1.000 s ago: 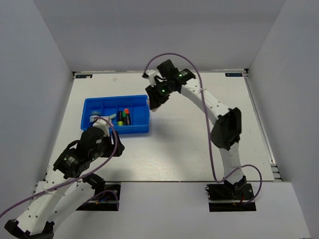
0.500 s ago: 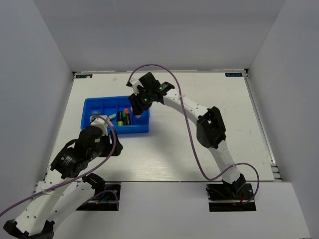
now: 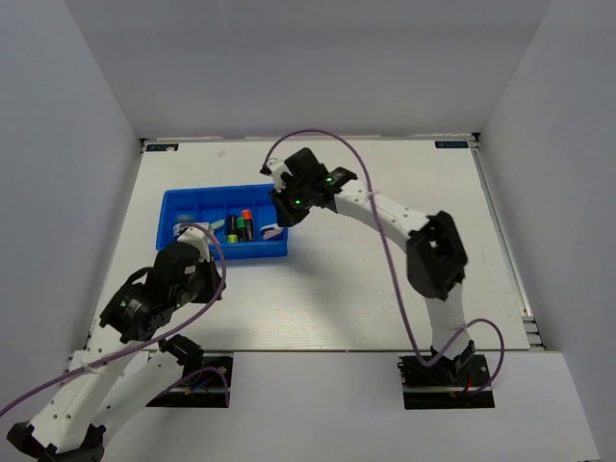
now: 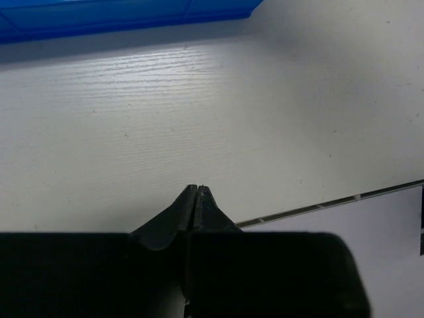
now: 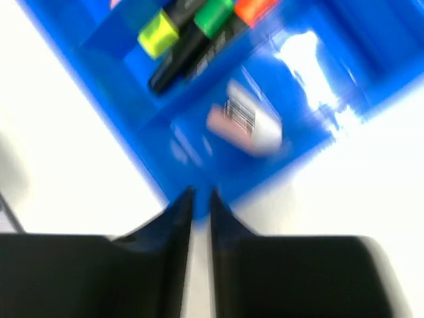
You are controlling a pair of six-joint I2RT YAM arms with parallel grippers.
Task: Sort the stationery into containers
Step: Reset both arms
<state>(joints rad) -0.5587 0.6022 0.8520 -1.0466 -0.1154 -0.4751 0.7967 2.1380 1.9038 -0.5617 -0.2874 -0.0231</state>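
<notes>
The blue tray (image 3: 207,203) lies left of the table's middle. One compartment holds three black highlighters with yellow (image 5: 158,33), green (image 5: 213,13) and orange (image 5: 255,6) caps. A pink and white stick (image 5: 245,124) lies blurred in the right end compartment and also shows from above (image 3: 270,232). My right gripper (image 5: 201,192) hovers over the tray's right end (image 3: 279,219); its jaws stand a narrow gap apart with nothing between them. My left gripper (image 4: 197,189) is shut and empty, over bare table in front of the tray (image 4: 132,16).
The left arm (image 3: 164,289) sits close to the tray's near left corner. White walls enclose the table on three sides. The table's front edge (image 4: 331,201) runs just right of the left fingers.
The left gripper has shut. The right gripper swung from behind the tray's right end to over it and narrowed. The pink and white stick now lies in the right compartment.
</notes>
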